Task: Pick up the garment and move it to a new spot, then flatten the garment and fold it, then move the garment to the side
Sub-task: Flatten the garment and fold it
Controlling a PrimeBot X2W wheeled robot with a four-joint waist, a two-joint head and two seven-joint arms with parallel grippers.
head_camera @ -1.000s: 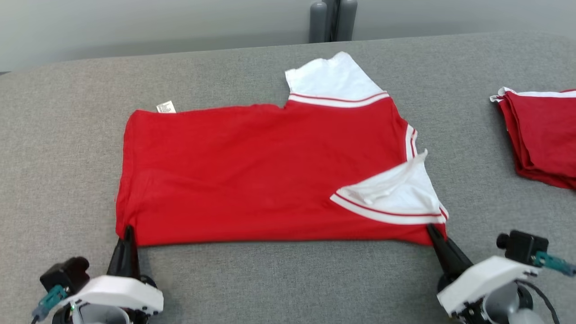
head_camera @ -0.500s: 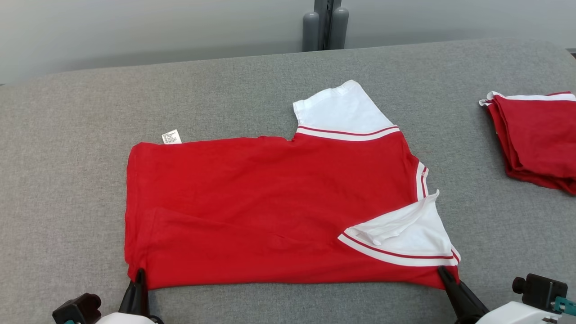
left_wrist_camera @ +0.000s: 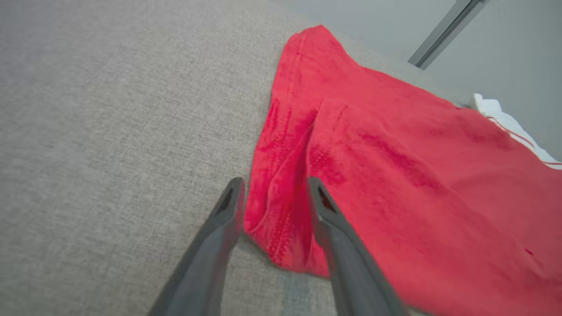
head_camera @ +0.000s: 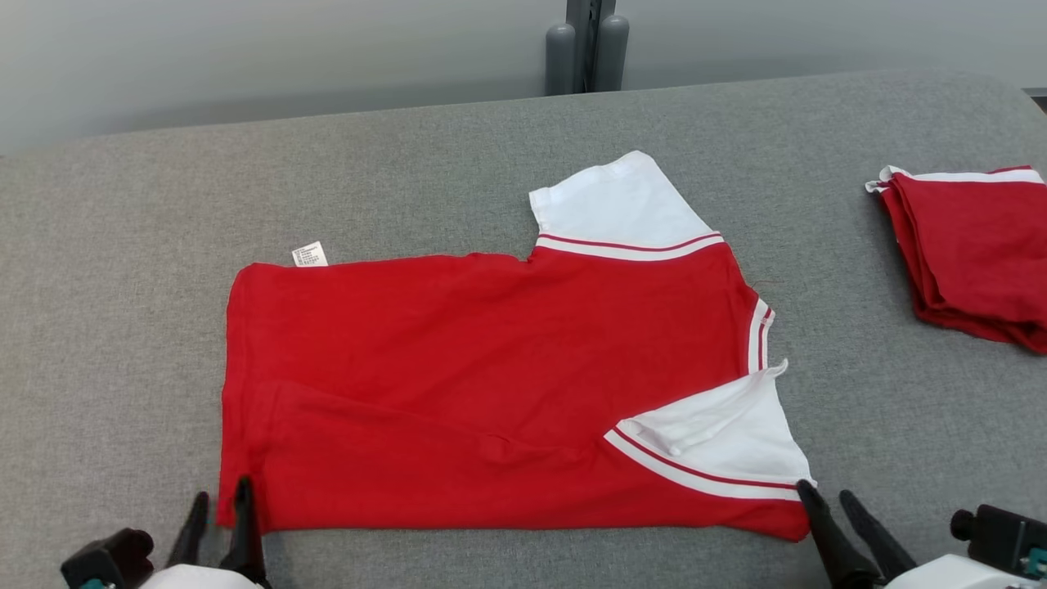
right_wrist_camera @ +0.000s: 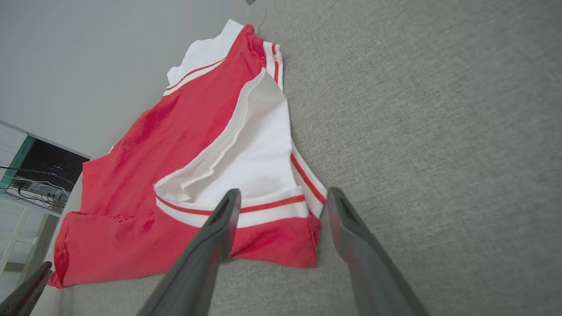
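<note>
- We see the shirt (head_camera: 491,368) spread on grey cloth (head_camera: 409,164), a pale wall (head_camera: 245,49) beyond it.
- Our left gripper (head_camera: 219,517) and right gripper (head_camera: 826,492) gape at its near corners.

My head camera looked down over the surface (head_camera: 131,245); wrist cameras sat close, each sharing a garment (head_camera: 458,368) corner.
</note>
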